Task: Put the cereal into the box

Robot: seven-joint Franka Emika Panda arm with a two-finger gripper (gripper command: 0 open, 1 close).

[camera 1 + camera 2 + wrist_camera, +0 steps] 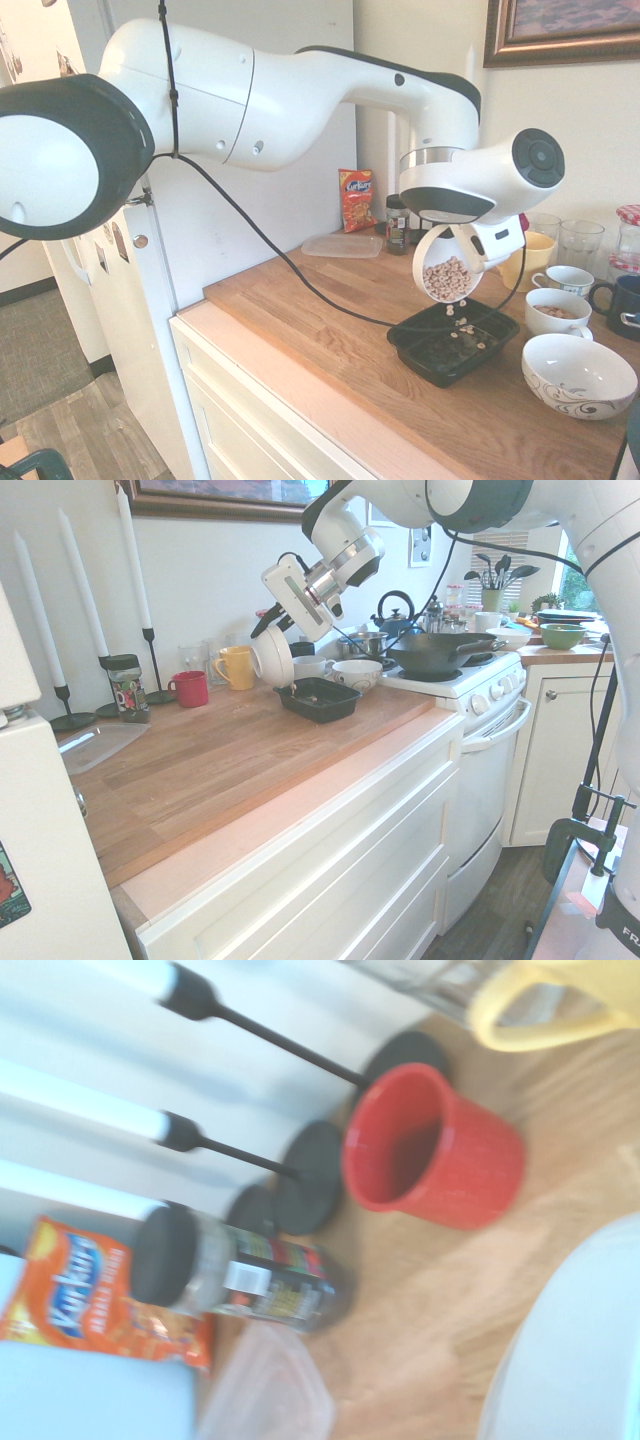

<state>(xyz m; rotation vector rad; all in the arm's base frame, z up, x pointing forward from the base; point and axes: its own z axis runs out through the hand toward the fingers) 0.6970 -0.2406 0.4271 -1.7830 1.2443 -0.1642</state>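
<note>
We see the worktop (330, 330) carrying the box (452, 343), which sits directly below the pincer (470, 245). The pincer is clenched on a white bowl (447, 265), tipped steeply so the cereal (446, 279) spills over the lip; some pieces already lie in the box. We judge the pour is underway; next we need more tilt, staying above the box
</note>
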